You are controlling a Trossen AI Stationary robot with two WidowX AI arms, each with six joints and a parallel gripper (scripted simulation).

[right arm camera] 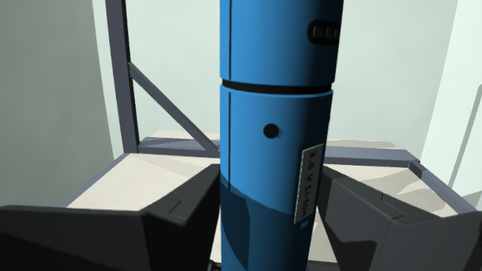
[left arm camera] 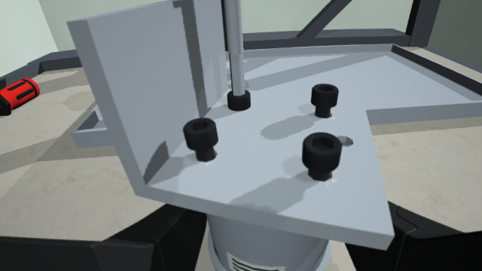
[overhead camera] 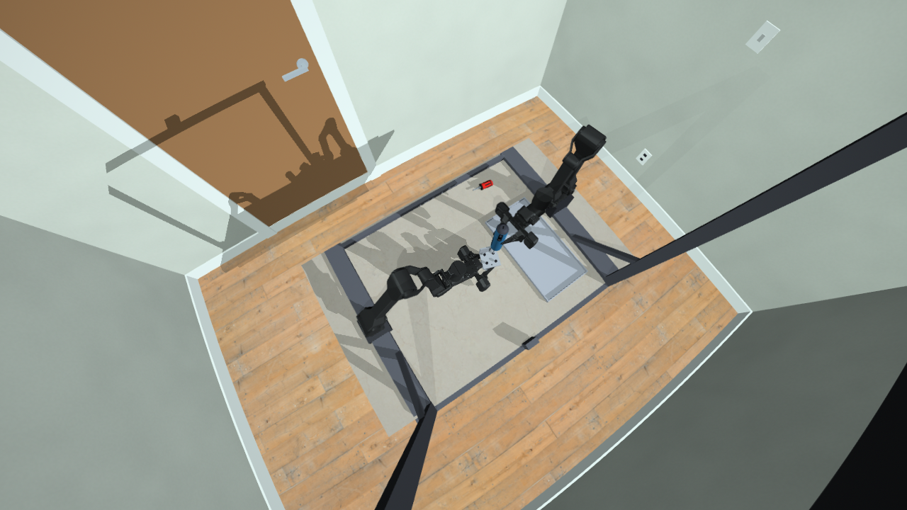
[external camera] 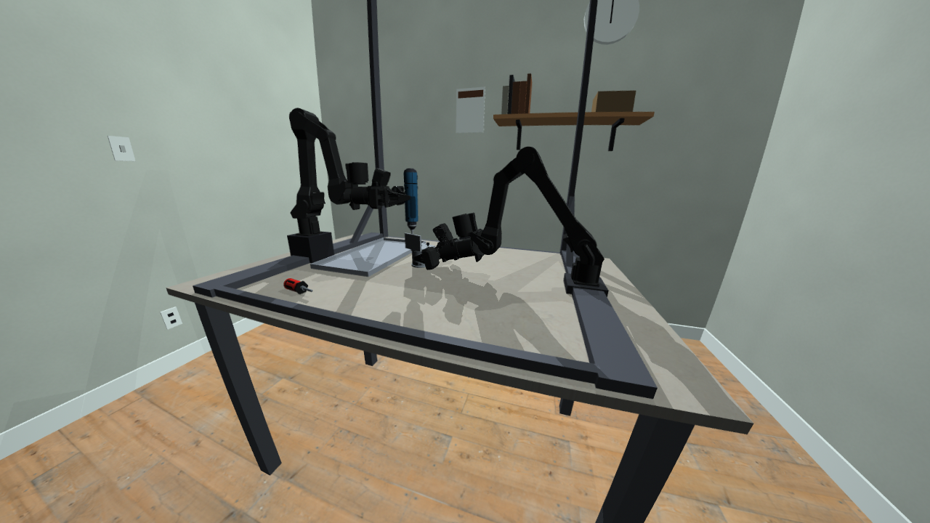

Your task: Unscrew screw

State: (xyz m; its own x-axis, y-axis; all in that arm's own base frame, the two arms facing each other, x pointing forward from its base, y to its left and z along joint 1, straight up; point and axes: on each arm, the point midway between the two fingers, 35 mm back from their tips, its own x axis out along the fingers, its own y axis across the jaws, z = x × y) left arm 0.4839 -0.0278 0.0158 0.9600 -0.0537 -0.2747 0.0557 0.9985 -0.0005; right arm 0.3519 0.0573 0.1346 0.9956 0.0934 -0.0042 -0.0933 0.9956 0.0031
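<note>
The grey joint module (left arm camera: 269,245) stands upright with the L-shaped bracket (left arm camera: 256,158) (external camera: 413,242) on top. My left gripper (left arm camera: 268,189) is shut on the module's body below the bracket. My right gripper (right arm camera: 267,174) (external camera: 407,197) is shut on the blue electric screwdriver (right arm camera: 271,109) (overhead camera: 499,238) (external camera: 410,195), held upright. Its bit (left arm camera: 238,71) reaches into the head of the low screw (left arm camera: 239,102) near the upright plate, whose head sits down on the bracket. Three other screws (left arm camera: 200,135) (left arm camera: 324,97) (left arm camera: 321,154) stand raised in their holes.
A grey tray (left arm camera: 414,113) (overhead camera: 548,297) lies beyond the module, under the right arm. A red screwdriver (overhead camera: 486,184) (external camera: 294,285) (left arm camera: 20,92) lies on the table near the frame's edge. The bracket's upright plate (left arm camera: 151,75) rises close beside the bit.
</note>
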